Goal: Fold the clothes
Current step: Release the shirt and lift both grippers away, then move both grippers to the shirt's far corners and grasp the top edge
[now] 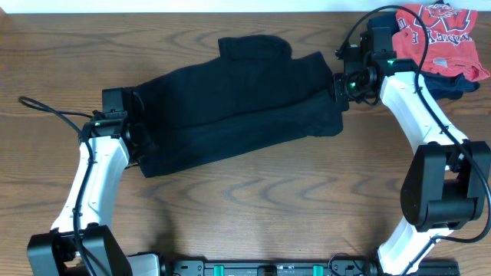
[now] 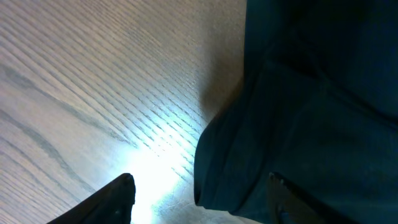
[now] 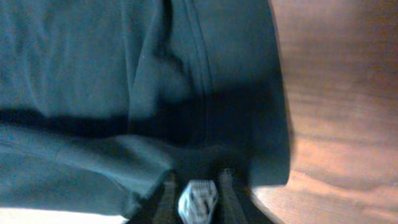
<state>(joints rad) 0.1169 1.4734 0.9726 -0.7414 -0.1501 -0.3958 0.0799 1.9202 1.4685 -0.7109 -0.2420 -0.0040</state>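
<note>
The dark garment lies folded lengthwise across the middle of the wooden table, with one end bunched at the back (image 1: 253, 47). My left gripper (image 1: 140, 138) is at its left end. In the left wrist view it is open (image 2: 200, 193), with one finger over bare wood and the other over the fabric edge (image 2: 298, 124). My right gripper (image 1: 340, 86) is at its right end. In the right wrist view its fingers (image 3: 196, 196) are close together on the dark fabric (image 3: 124, 74), with a small white patch between them. No logo shows.
A red T-shirt with white lettering (image 1: 433, 31) lies crumpled at the back right corner on top of a dark navy garment (image 1: 460, 83), just behind my right arm. A black cable (image 1: 46, 109) runs across the table at the left.
</note>
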